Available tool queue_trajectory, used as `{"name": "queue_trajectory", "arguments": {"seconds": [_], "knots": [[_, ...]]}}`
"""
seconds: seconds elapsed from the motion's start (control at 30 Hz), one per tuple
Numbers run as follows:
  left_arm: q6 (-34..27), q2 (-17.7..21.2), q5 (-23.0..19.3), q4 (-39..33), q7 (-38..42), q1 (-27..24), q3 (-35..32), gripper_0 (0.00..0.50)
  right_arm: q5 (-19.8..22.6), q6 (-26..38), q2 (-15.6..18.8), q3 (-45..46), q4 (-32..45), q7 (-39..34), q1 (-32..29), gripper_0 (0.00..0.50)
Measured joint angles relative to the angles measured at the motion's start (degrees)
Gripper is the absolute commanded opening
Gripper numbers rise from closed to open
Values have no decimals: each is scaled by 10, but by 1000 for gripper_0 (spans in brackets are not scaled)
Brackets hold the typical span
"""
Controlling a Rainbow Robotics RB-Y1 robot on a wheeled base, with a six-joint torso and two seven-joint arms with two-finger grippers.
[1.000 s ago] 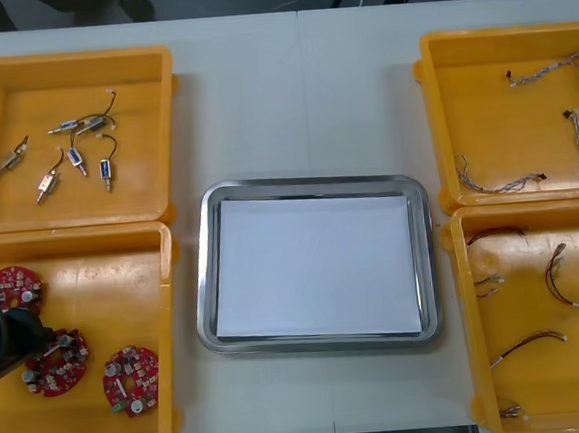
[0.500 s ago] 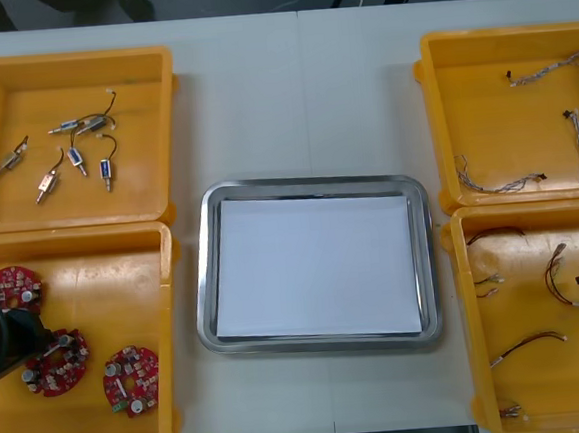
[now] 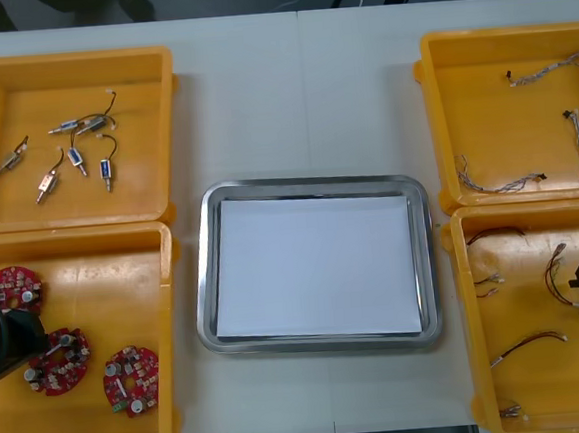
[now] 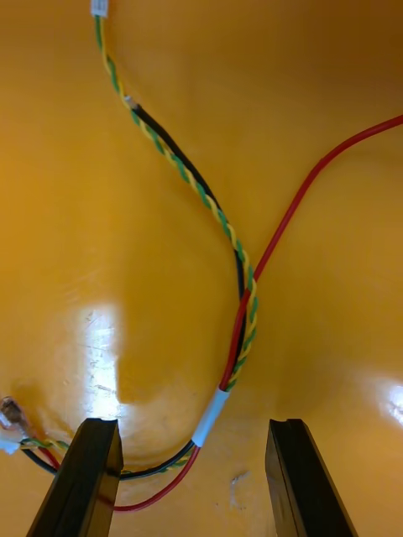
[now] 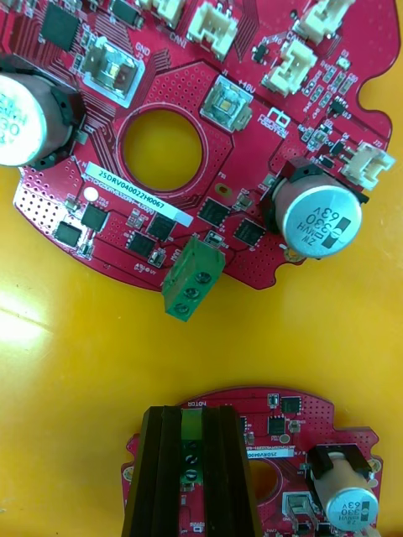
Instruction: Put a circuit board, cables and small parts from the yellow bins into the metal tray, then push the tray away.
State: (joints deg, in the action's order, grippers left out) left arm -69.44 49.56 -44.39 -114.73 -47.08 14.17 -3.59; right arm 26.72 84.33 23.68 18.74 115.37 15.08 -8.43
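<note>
The left jaws are pressed in on a little green block on a round red circuit board [image 5: 290, 417], pinching it. This board lies in a yellow bin [image 3: 93, 262]. A second circuit board [image 5: 252, 159] lies just past the jaw tips, not touching the first one. The right jaws are spread wide, low over the other yellow bin [image 3: 554, 396]. A red and yellow cable [image 4: 245, 310] lies on the bin floor, with its white sleeve in the gap between them. The metal tray [image 3: 207, 283] sits on the desk [image 3: 280, 97] between the two sets of jaws, white inside.
</note>
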Motion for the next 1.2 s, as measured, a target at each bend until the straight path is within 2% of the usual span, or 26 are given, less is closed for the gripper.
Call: {"name": "queue_trajectory", "arguments": {"seconds": [0.27,0.43,0.53,0.7,0.83,0.87,0.9,0.93,1.0,1.03,1.07,1.2], "knots": [[-5,0,-5,0,0,0,-1,0,0,-8,0,0,0,0,-9,500],[-54,0,-21,-2,0,0,-14,0,0,-18,0,-1,-8,0,-10,500],[-70,1,-30,-4,0,0,-26,0,0,-41,0,-4,-21,0,-10,500],[-85,1,-41,-6,-1,-3,-41,0,-1,-43,0,-5,-23,0,-10,500],[-130,1,-51,-16,-2,-16,-57,0,-1,-43,0,-6,-23,0,-10,500],[-143,1,-53,-21,-2,-21,-61,0,-1,-44,0,-6,-23,0,-10,452],[-155,2,-56,-25,-2,-26,-65,0,-1,-44,0,-6,-23,0,-10,340],[-166,2,-58,-29,-2,-32,-68,0,-1,-44,0,-6,-23,0,-10,275],[-185,4,-62,-36,-2,-45,-73,0,-1,-44,0,-7,-23,0,-10,79],[-193,5,-63,-39,-2,-52,-74,0,-1,-44,0,-7,-23,0,-10,29],[-200,7,-66,-41,-2,-58,-75,0,-1,-44,0,-8,-23,0,-10,0],[-223,17,-77,-51,-2,-82,-75,0,-1,-44,0,-10,-23,0,-10,0]]}}
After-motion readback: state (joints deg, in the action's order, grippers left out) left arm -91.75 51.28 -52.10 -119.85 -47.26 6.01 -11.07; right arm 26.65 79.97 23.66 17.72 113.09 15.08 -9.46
